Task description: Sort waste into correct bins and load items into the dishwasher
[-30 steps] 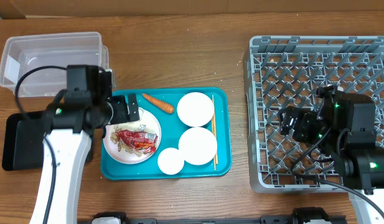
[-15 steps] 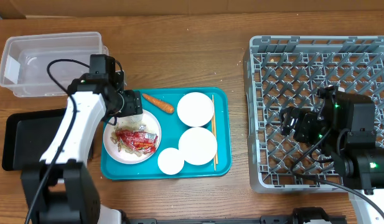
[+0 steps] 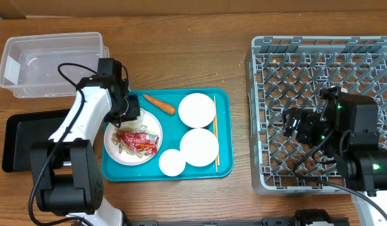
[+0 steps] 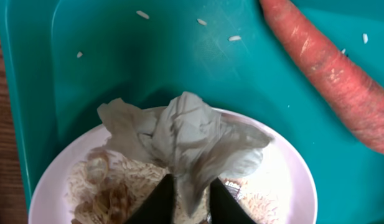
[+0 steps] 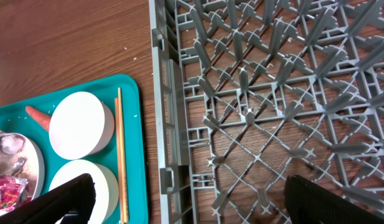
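Observation:
My left gripper (image 4: 190, 199) (image 3: 131, 117) is down on the white plate (image 4: 291, 168) (image 3: 113, 150), shut on the lower tail of the crumpled whitish tissue. Tan food scraps (image 4: 111, 196) lie beside the fingers, and a red wrapper (image 3: 138, 142) is in the middle of the plate. An orange carrot (image 4: 328, 68) (image 3: 159, 104) lies on the tray just beyond the plate. Two white bowls (image 3: 197, 110) (image 3: 199, 146), a cup (image 3: 172, 162) and chopsticks (image 3: 214, 135) share the tray. Over the grey dishwasher rack (image 3: 318, 63) hovers my right gripper (image 5: 198, 202) (image 3: 292, 125), open and holding nothing.
A teal tray (image 3: 222, 168) carries the dishes at the table's centre. The clear tub (image 3: 52, 63) stands at the back left, with the black tray (image 3: 21, 141) in front of it. Rice grains dot the teal tray (image 4: 73, 74).
My left arm swung toward the back of the plate, lowered onto the whitish tissue, and its jaws went from wide open to closed on it. The right arm has not moved.

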`<act>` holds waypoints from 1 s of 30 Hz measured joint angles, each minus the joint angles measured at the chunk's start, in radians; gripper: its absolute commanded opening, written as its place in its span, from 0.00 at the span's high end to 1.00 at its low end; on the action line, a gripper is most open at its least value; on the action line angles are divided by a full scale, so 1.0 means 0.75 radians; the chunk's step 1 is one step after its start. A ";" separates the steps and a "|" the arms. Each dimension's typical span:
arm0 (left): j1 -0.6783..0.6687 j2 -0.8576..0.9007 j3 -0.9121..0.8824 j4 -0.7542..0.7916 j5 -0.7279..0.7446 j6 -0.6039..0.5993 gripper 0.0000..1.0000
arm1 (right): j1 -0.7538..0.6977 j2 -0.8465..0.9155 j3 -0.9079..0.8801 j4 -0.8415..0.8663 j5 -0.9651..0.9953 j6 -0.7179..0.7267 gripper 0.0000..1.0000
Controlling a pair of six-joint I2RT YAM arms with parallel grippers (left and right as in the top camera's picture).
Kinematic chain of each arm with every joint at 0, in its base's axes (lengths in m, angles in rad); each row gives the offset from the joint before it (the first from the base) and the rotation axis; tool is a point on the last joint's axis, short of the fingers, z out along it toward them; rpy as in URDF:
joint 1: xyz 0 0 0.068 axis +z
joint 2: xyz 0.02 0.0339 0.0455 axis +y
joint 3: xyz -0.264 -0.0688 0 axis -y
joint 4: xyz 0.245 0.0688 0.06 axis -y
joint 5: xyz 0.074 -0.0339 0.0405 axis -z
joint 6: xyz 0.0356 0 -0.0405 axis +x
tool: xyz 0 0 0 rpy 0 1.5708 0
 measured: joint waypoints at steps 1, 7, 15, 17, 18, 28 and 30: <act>0.000 0.002 0.000 0.001 0.000 0.003 0.96 | 0.000 0.000 0.000 -0.001 0.000 0.001 0.00; 0.000 0.005 0.009 -0.005 -0.003 -0.001 0.96 | 0.000 0.000 0.000 -0.001 0.000 0.001 0.00; 0.000 -0.001 0.312 -0.233 -0.064 0.000 0.96 | 0.000 0.000 0.001 -0.001 0.000 0.000 0.00; 0.000 -0.008 0.435 -0.270 -0.130 0.000 0.96 | 0.000 0.000 0.000 -0.001 0.001 -0.001 0.00; 0.000 -0.013 0.489 -0.275 -0.169 0.000 0.96 | 0.000 0.000 0.001 -0.001 0.001 0.000 0.00; 0.059 -0.051 0.637 -0.031 -0.433 0.000 0.96 | 0.000 0.000 0.001 -0.001 0.001 -0.001 0.00; 0.093 -0.050 0.637 0.002 -0.448 0.000 0.96 | 0.000 0.000 0.000 -0.004 0.001 0.001 0.00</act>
